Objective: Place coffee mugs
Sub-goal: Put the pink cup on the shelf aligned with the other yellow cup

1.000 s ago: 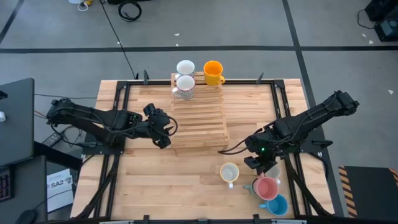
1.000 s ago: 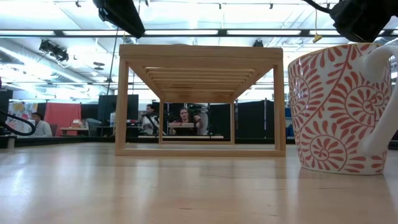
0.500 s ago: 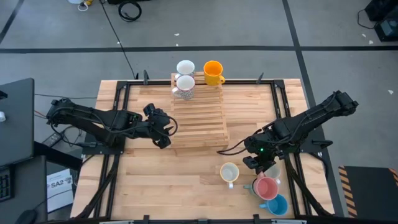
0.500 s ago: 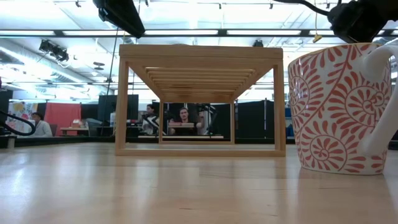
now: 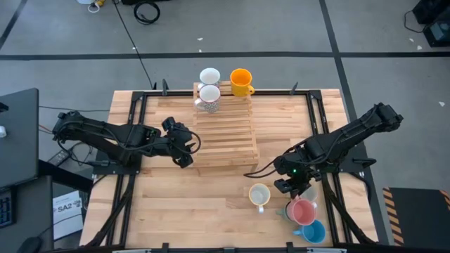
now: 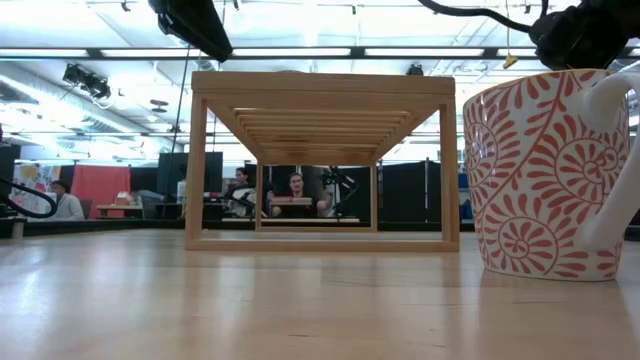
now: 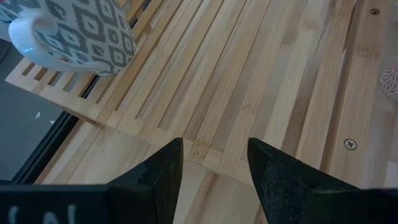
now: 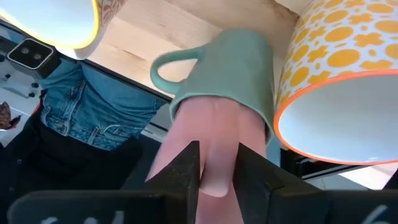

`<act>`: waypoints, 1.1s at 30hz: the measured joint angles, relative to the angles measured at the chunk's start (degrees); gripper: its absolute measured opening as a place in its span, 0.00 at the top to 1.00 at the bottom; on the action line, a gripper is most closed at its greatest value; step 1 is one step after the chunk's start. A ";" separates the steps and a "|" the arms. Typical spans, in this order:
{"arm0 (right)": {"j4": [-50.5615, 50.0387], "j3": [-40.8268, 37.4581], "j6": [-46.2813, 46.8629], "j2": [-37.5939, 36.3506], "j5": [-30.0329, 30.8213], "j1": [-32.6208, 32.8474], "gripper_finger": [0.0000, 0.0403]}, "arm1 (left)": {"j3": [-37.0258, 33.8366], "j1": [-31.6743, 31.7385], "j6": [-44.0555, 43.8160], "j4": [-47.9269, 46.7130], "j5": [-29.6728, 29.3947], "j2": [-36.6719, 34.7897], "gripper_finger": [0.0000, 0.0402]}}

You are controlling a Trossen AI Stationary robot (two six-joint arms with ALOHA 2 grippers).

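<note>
Right pincer in the lower right of the overhead frame clenches the pink mug by its handle. Left pincer hangs released beside the wooden rack, left of centre.

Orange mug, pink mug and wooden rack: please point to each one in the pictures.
orange mug (image 5: pixel 240 79), high view, its open top.
pink mug (image 5: pixel 301 211), high view, its inside.
wooden rack (image 5: pixel 225 133), high view, its slatted top.

Open lab or workshop hall: grey concrete floor with taped lines, ceiling strip lights, black partitions, people seated at desks at 12 o'clock beyond the table.
</note>
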 joint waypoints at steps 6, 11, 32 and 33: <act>-0.06 0.00 -0.08 0.00 -0.17 0.01 0.85 | 0.00 0.00 0.00 0.00 0.00 -0.02 0.54; -0.06 0.00 0.09 -0.01 -0.19 -0.02 0.83 | 0.00 -0.02 0.00 -0.02 0.00 -0.02 0.54; -0.12 -0.04 -0.12 -6.39 -4.97 -5.35 0.85 | 0.00 0.00 0.00 -0.04 0.00 -0.02 0.54; -0.12 -0.04 -0.11 -7.10 -5.58 -5.84 0.85 | 0.00 0.00 0.00 -0.04 0.00 -0.02 0.54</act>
